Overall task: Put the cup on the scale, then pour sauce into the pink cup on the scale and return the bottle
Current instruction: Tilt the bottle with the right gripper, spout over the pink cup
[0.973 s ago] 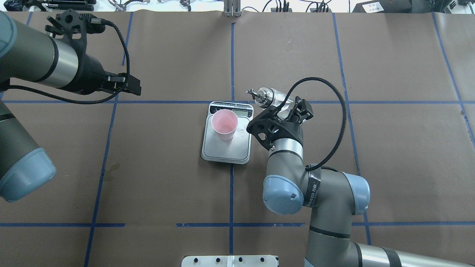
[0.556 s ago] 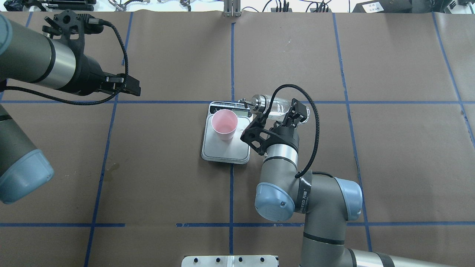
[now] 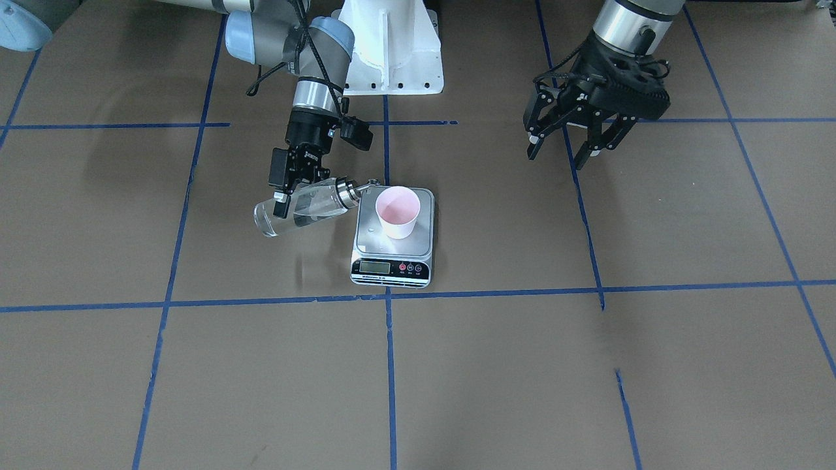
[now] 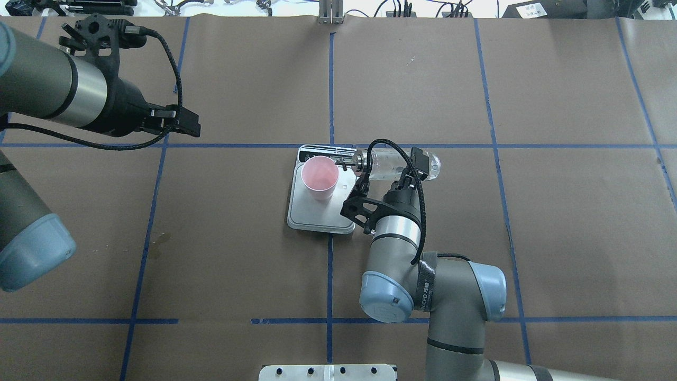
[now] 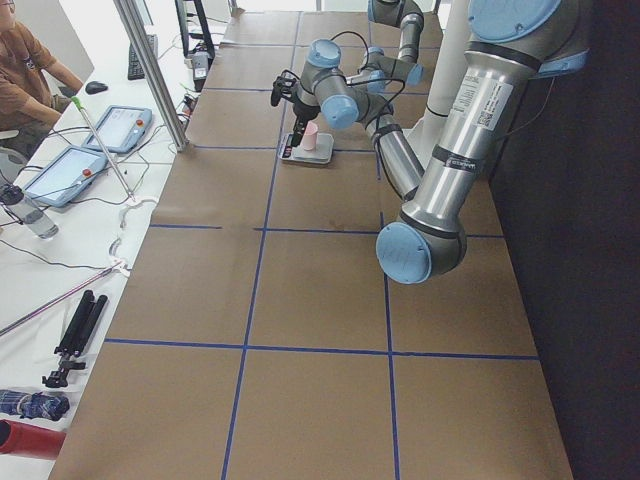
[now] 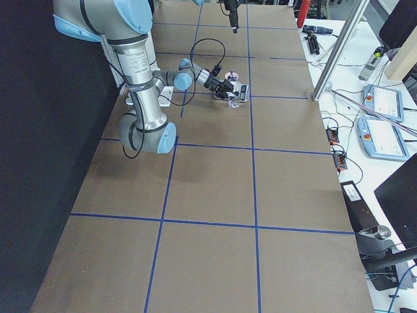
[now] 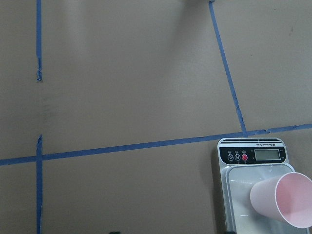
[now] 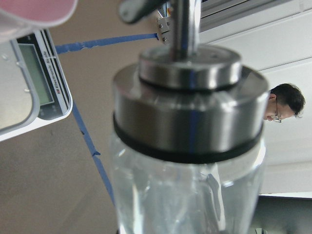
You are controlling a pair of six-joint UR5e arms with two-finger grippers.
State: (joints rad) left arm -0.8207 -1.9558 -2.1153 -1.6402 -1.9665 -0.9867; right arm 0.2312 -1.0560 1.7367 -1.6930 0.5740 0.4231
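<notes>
The pale pink cup [image 3: 398,210] stands upright on the silver scale [image 3: 421,247], toward its display end. It also shows in the overhead view [image 4: 319,177] and the left wrist view [image 7: 285,200]. My right gripper [image 3: 295,199] is shut on the clear glass bottle [image 3: 307,209], held almost horizontal beside the scale. The bottle's silver spout [image 4: 345,162] points at the cup's rim. Clear liquid shows through the glass [image 8: 190,190]. I see no stream. My left gripper [image 3: 562,153] is open and empty, well away from the scale.
The scale [image 4: 322,218] sits on brown paper crossed by blue tape lines. The white robot base plate [image 3: 392,46] is behind the arms. A few drops lie on the platform [image 3: 372,230]. An operator [image 5: 25,70] sits beyond the table's far edge.
My right wrist has turned and tipped the bottle flatter, bringing the spout from beside the display to the cup's rim. The left arm has barely moved.
</notes>
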